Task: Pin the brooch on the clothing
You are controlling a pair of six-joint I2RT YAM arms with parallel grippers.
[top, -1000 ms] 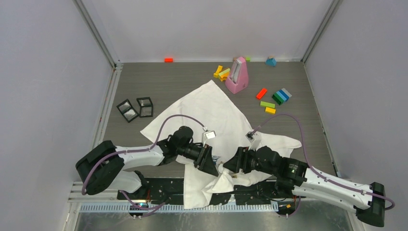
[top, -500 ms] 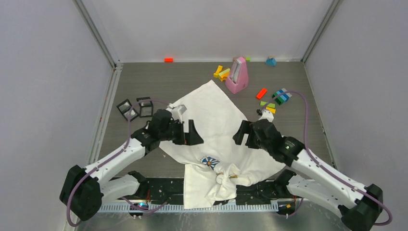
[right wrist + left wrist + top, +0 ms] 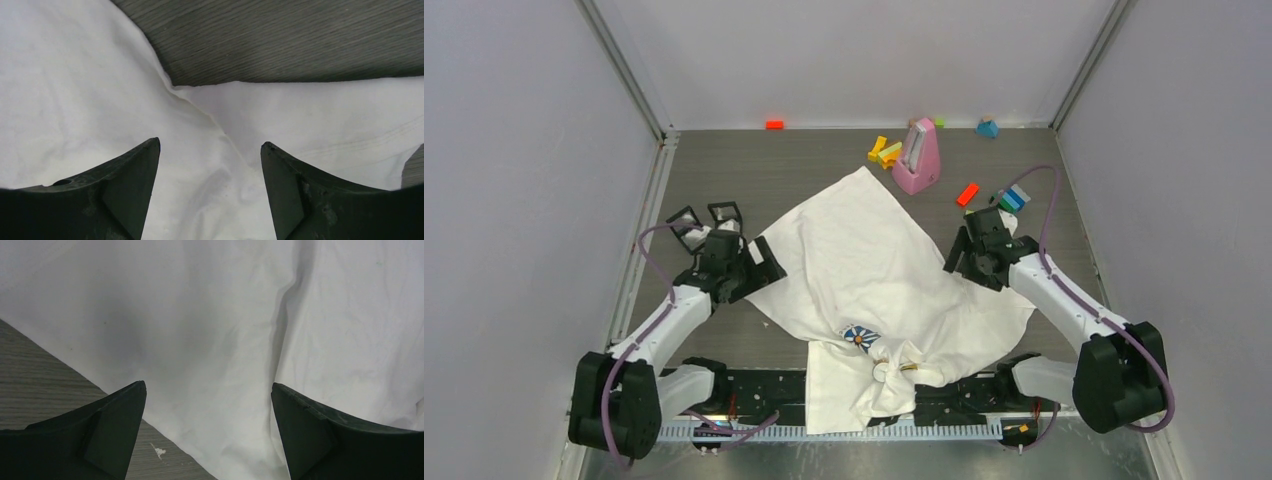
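The white T-shirt [image 3: 864, 250] lies spread on the table, its near part bunched up [image 3: 894, 378]. A blue-and-white daisy print [image 3: 860, 337] shows near the bunch. A small gold-coloured item [image 3: 908, 368], possibly the brooch, sits on the bunched cloth. My left gripper [image 3: 766, 263] is open and empty at the shirt's left edge; its wrist view shows it [image 3: 207, 386] over white cloth [image 3: 210, 315]. My right gripper [image 3: 958, 256] is open and empty at the shirt's right edge, over a seam [image 3: 200, 107] in its wrist view [image 3: 210, 142].
A pink metronome-shaped object [image 3: 918, 157] stands behind the shirt. Coloured blocks lie around it [image 3: 884, 152] and at the right [image 3: 1011, 198]. Two black square frames [image 3: 706, 220] lie at the left. An orange block [image 3: 774, 124] lies by the back wall.
Both arms have drawn away from the shirt's near middle, the left to the left edge, the right to the right edge. The daisy print and bunched cloth now show uncovered.
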